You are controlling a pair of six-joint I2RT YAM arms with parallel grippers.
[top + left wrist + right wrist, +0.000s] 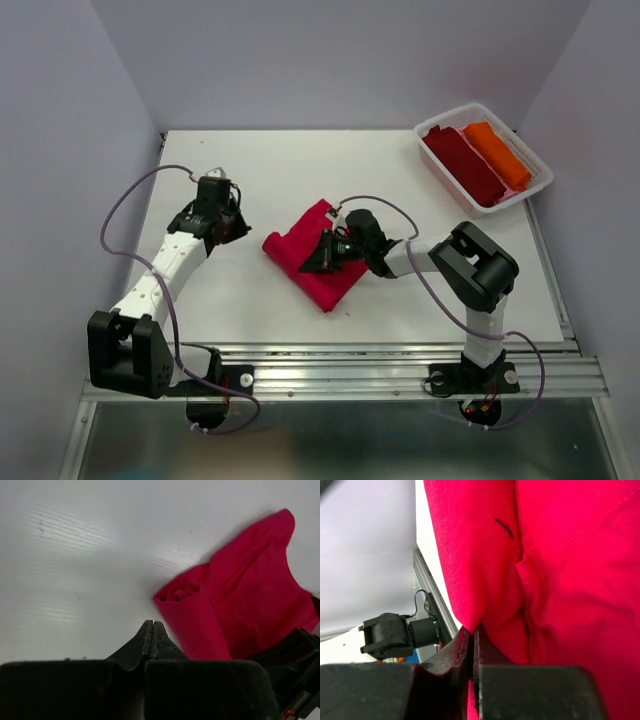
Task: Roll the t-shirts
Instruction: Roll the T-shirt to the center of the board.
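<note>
1. At the tips of the right gripper (pixel 472 635), the two fingers are pressed nearly together, pinching a fold of the crimson t-shirt (pixel 560 580); a sliver of red cloth shows in the slit between them.
2. From above, that gripper lies low across the middle of the shirt, its wrist reaching in from the right; the cloth spreads out on both sides of it.
3. The shirt lies crumpled near the centre of the table (pixel 400 170); its left end is curled into a loose, partly wound roll, and the rest lies flat and creased.
4. The left gripper (pixel 152 630) has its fingers closed on each other with nothing between them; it points at the bare surface just beside the rolled end, apart from the cloth.
5. At the far right corner stands a white basket (pixel 516 139); inside it the maroon roll (pixel 465 163) and the orange roll (pixel 497 155) lie side by side, with a pinkish strip showing between them.
</note>
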